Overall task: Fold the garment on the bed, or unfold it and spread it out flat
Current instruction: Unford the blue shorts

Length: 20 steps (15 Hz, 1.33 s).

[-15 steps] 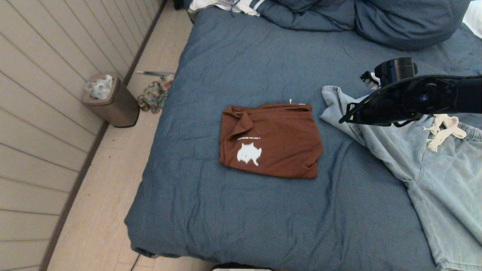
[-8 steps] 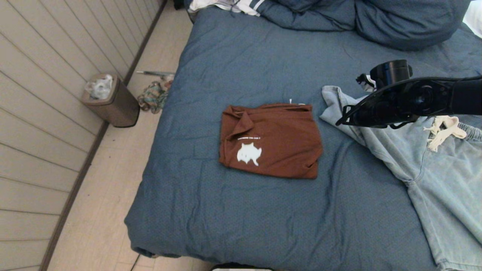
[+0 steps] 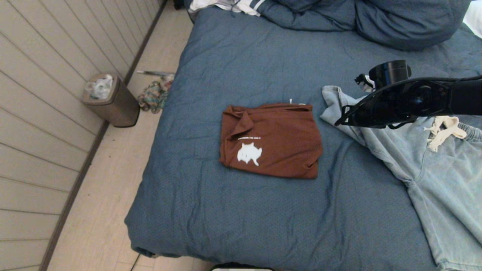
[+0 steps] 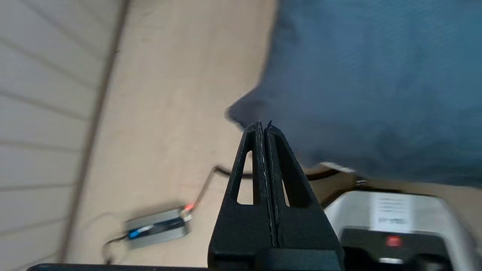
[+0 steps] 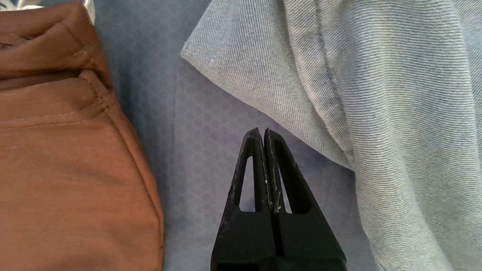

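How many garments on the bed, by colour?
Brown: 1, folded brown shirt
Light blue: 1, light blue denim garment, unfolded
Total: 2, both lying on the bed. The white-striped fabric at the far edge is too cut off to identify, so it is not counted.

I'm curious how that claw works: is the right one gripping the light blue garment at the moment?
No: the right gripper is shut on nothing, over bare bed cover between the light blue garment and the folded brown shirt.

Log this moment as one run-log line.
brown shirt: folded on bed | right claw: shut, empty, between shirt and light-blue pants | left claw: shut, empty
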### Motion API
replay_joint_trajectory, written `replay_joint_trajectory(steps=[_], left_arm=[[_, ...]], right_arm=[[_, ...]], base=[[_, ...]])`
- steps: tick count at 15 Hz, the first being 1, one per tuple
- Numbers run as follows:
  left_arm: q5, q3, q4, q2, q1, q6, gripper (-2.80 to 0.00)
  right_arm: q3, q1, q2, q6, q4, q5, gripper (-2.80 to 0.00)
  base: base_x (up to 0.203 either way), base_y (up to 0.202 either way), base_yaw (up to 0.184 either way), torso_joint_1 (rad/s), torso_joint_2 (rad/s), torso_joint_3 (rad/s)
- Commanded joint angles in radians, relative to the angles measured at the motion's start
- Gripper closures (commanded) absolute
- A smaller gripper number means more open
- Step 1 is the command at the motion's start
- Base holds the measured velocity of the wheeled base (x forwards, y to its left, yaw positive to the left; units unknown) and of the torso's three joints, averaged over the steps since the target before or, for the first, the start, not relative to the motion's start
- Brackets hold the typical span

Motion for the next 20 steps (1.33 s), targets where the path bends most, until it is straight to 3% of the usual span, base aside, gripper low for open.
replay_joint_trajectory(steps=[1,6,12,14,16,18,20], left_arm=[[-0.024,0.010,-0.053,-0.025,-0.002,-0.011,0.00],[-0.022,0.013,-0.059,-0.025,-0.002,-0.014,0.00],[-0.021,0.013,-0.059,-0.025,-0.002,-0.014,0.00],[-0.021,0.013,-0.059,-0.025,-0.004,-0.014,0.00],[-0.022,0.013,-0.059,-0.025,-0.004,-0.014,0.00],[-0.022,0.011,-0.059,-0.025,-0.003,-0.014,0.00],[-0.021,0.013,-0.059,-0.025,-0.003,-0.014,0.00]], right_arm=[[0.000,0.011,0.000,0.000,0.003,-0.001,0.00],[0.019,0.017,-0.040,-0.007,0.012,-0.016,0.00],[0.008,-0.066,0.028,-0.193,0.148,-0.024,0.00],[0.005,-0.077,0.045,-0.224,0.145,-0.124,0.00],[-0.001,-0.077,0.071,-0.227,0.135,-0.158,0.00],[-0.051,-0.079,0.092,-0.208,0.130,-0.178,0.00],[-0.106,-0.099,0.122,-0.168,0.123,-0.276,0.00]], base=[[0.000,0.000,0.000,0.000,0.00,0.000],[0.000,0.000,0.000,0.000,0.00,0.000],[0.000,0.000,0.000,0.000,0.00,0.000],[0.000,0.000,0.000,0.000,0.00,0.000],[0.000,0.000,0.000,0.000,0.00,0.000],[0.000,0.000,0.000,0.000,0.00,0.000],[0.000,0.000,0.000,0.000,0.00,0.000]])
